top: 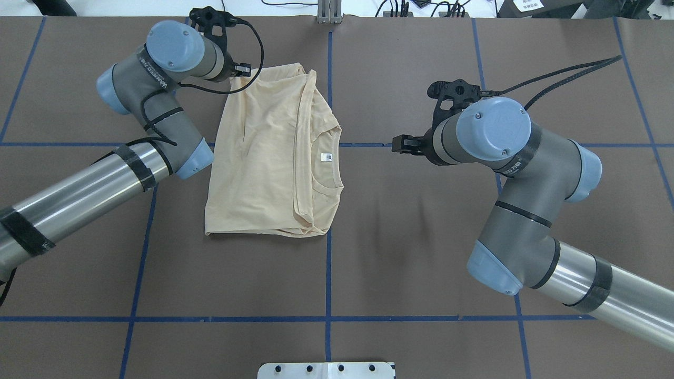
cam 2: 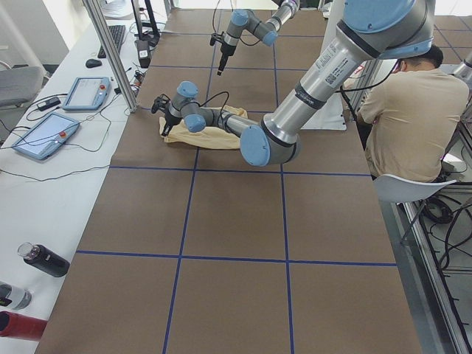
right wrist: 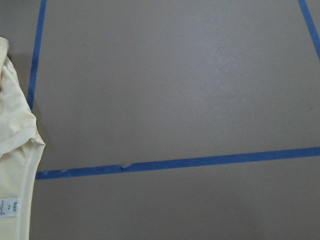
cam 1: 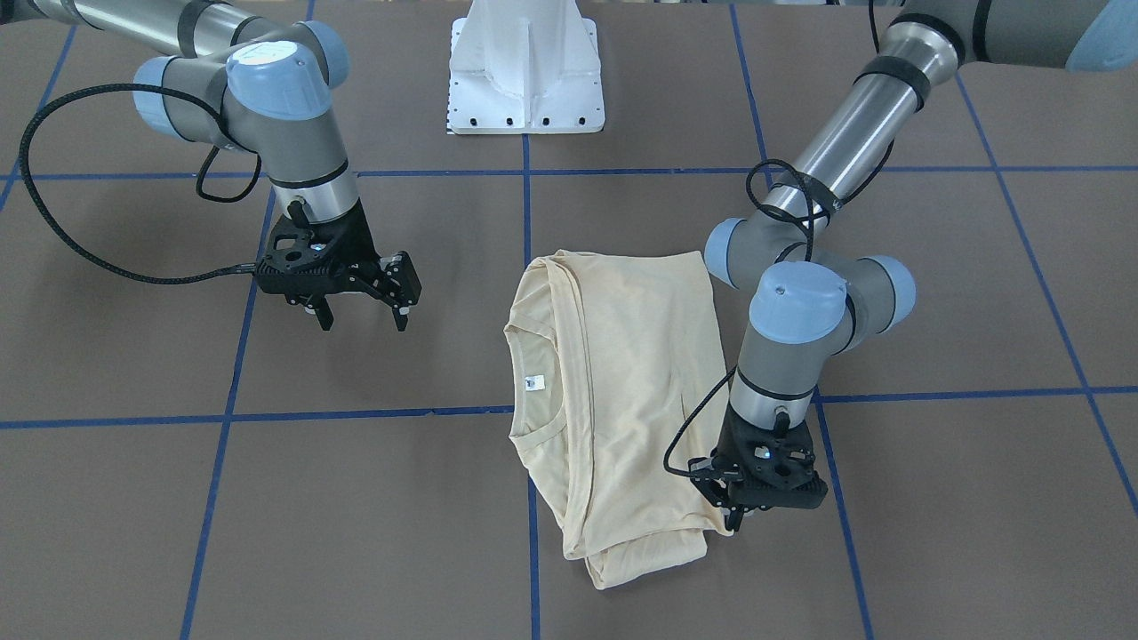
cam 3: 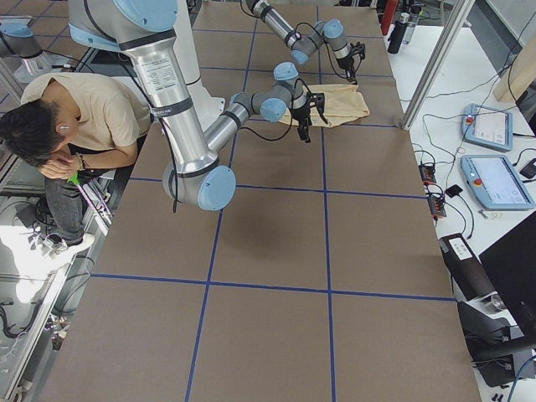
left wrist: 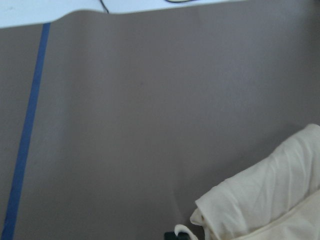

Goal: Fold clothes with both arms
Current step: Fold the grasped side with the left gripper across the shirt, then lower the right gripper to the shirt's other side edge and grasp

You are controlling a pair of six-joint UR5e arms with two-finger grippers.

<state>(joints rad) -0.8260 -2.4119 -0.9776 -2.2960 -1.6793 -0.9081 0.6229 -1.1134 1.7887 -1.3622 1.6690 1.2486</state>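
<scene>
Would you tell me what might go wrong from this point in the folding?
1. The left gripper is down at a corner of the folded T-shirt. Whether it grips the cloth cannot be told. If fabric is caught when it lifts, the fold may pull open.
2. The right gripper hangs open, apart from the T-shirt, so any pull now would probably be one-sided and could skew the fold.
</scene>
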